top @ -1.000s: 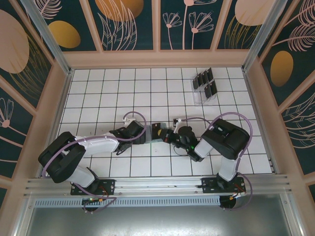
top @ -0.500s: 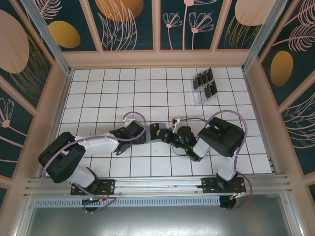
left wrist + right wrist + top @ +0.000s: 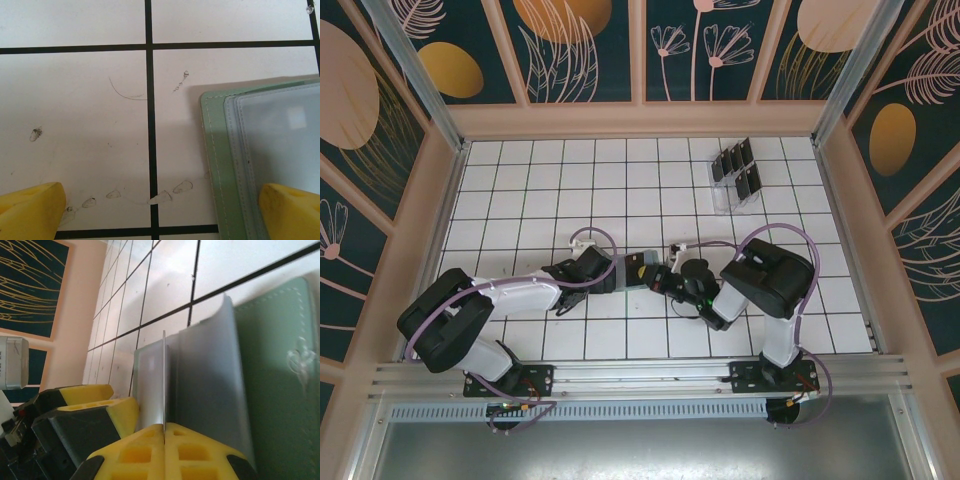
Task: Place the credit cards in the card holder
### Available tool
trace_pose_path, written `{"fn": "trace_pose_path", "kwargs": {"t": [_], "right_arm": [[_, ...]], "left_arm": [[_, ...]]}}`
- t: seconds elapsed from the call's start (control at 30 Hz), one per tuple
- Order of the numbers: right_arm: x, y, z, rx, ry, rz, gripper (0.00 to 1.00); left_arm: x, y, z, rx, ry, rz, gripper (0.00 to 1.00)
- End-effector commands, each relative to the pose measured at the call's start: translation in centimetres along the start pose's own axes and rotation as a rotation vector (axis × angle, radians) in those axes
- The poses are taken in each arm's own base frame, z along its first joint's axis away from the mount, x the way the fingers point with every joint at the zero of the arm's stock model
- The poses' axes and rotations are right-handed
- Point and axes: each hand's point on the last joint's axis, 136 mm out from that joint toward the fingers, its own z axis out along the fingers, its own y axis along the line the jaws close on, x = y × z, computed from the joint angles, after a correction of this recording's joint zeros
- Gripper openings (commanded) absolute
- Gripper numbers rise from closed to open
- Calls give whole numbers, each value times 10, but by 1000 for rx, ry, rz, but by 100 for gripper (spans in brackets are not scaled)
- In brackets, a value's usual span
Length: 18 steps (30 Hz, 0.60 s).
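Note:
The sage-green card holder (image 3: 280,365) lies open on the tiles between the two arms (image 3: 636,268), its clear sleeves turned up. My right gripper (image 3: 164,430) is shut on a thin credit card (image 3: 164,380), seen edge-on, with its far edge among the clear sleeves (image 3: 210,385). My left gripper (image 3: 160,210) is open at the holder's left edge (image 3: 215,150). One of its yellow fingers (image 3: 292,210) sits over the clear sleeve; the other (image 3: 30,212) is over bare tile. In the top view, the left gripper (image 3: 608,272) and right gripper (image 3: 662,278) flank the holder.
A clear slotted rack (image 3: 724,200) holding several dark cards (image 3: 738,165) stands at the back right. Wooden walls (image 3: 640,120) ring the white tiled floor. The left gripper's yellow finger (image 3: 100,407) lies close beside the right gripper's jaws.
The right arm has shifted slightly left, bringing its gripper and the card closer into the holder. The left arm has stayed put.

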Motion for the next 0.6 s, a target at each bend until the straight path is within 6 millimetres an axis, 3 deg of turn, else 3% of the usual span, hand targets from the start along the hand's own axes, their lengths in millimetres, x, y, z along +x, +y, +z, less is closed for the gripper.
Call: {"fn": "trace_pose_path", "kwargs": {"t": [0.0,0.57], "right_arm": [[-2,-1,-4,-1,-31,4,0],[1,-7,1,9,-19,26,0]], "left_arm": [[17,13,1,-45,45,27,99],[15,12,0,-41,41,26,98]]}}
